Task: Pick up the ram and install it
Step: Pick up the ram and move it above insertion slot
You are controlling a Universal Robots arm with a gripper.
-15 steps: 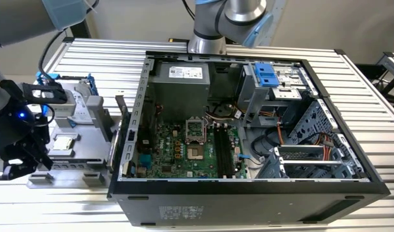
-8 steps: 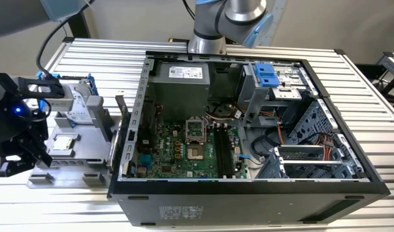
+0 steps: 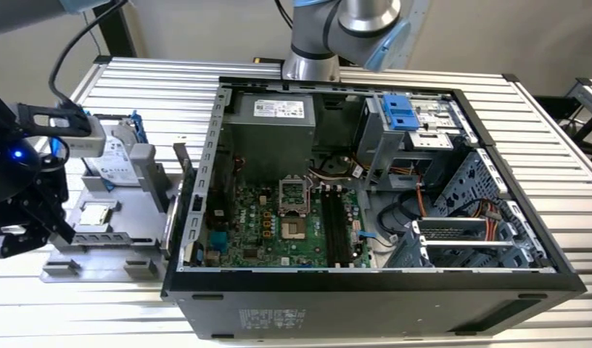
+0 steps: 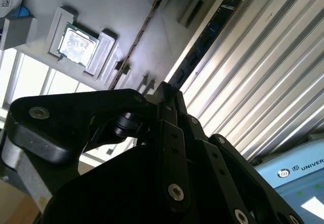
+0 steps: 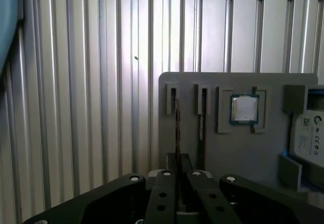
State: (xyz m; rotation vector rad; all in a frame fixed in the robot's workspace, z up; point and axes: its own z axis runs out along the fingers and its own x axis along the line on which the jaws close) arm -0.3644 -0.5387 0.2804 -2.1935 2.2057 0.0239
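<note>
- In both wrist views we see the gripper with its fingers drawn together on the ram, a thin dark stick standing on edge.
- The ram runs along the grey holder, near the holder's edge beside the ribbed table.
- We note a white printed label on the hard drive, and another on the power supply.
- A processor chip sits in its own recess, apart from the ram.
- In the exterior view the gripper hangs at the holder's left edge.
- The open computer case stands just beside the holder on the exterior view's right; its black memory slots lie uncovered.
- Bare ribbed table lies beyond the holder.
</note>
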